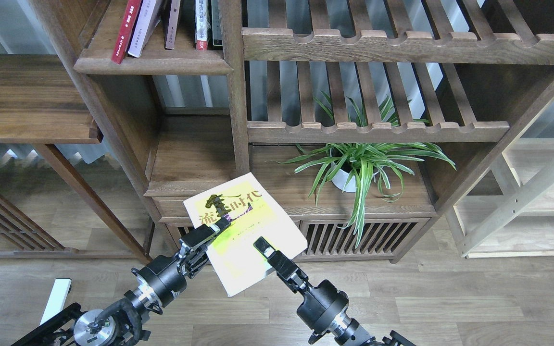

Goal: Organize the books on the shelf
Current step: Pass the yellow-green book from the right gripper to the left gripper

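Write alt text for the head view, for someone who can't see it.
Two black robot arms hold a yellow-green book in front of a dark wooden bookcase: the right gripper on its lower edge, the left gripper at its left edge. A potted spider plant stands on a low shelf, and several books lean on an upper shelf.

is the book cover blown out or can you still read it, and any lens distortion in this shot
Head view: the yellow-green book is overexposed toward its lower half, nearly white, though the dark title characters near its top stay legible. Head view: wide-angle distortion splays the bookcase posts outward; focus is sharp throughout.
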`<state>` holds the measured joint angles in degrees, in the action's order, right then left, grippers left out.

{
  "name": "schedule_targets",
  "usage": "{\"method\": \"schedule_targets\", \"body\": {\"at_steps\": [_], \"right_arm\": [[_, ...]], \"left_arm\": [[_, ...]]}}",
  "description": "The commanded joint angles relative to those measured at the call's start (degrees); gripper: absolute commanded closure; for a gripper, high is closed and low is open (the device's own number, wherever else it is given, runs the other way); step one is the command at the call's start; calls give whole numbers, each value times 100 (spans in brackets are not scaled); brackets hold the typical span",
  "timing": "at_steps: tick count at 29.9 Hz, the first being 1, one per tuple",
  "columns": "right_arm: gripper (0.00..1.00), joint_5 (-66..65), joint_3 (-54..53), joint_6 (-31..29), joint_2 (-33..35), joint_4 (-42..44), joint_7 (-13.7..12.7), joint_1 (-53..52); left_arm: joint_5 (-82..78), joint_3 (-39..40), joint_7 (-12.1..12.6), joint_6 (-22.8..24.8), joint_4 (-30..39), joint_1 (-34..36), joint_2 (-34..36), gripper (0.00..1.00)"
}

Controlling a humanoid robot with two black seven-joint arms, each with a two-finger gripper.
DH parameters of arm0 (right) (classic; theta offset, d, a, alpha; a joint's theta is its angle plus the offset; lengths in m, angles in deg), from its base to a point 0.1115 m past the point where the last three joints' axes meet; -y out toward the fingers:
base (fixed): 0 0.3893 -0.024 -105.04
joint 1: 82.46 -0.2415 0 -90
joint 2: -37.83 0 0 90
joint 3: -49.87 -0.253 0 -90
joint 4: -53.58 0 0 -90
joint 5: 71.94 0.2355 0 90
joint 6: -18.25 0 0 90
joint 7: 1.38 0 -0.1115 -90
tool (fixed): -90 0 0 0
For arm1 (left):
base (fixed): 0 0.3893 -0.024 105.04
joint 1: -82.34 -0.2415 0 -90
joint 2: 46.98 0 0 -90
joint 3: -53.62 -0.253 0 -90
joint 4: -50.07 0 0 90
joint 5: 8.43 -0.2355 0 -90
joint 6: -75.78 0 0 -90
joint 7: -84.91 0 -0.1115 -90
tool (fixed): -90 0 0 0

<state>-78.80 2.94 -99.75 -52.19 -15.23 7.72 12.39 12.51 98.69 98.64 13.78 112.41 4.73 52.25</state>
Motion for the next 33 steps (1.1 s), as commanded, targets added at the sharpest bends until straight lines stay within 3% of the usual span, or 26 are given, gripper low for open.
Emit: {"method": "schedule_targets", "body": {"at_steps": [1,5,10,22,26,28,31,33], "right_arm": [[95,1,-9,0,2,35,4,8],[95,1,-9,0,2,52,4,8],[95,-8,-9,0,2,52,4,-1],[95,-8,-9,0,2,79,12,34],[94,-8,-9,0,2,96,12,43],[93,-8,-18,0,2,96,12,51],[89,-17,-53,0,11,149,21,52],[73,-35,-106,0,20,306,21,52]], "left_arm": [[34,2,7,0,-2,1,18,76],[25,2,15,0,-2,1,27,82],[25,-7,147,0,7,1,44,79],[7,-51,156,0,16,-8,18,80],[7,-51,156,0,24,1,-17,94],[7,-51,156,0,24,1,-17,96],[-1,-34,156,0,24,1,0,98],[-28,54,191,0,24,9,18,98]]}}
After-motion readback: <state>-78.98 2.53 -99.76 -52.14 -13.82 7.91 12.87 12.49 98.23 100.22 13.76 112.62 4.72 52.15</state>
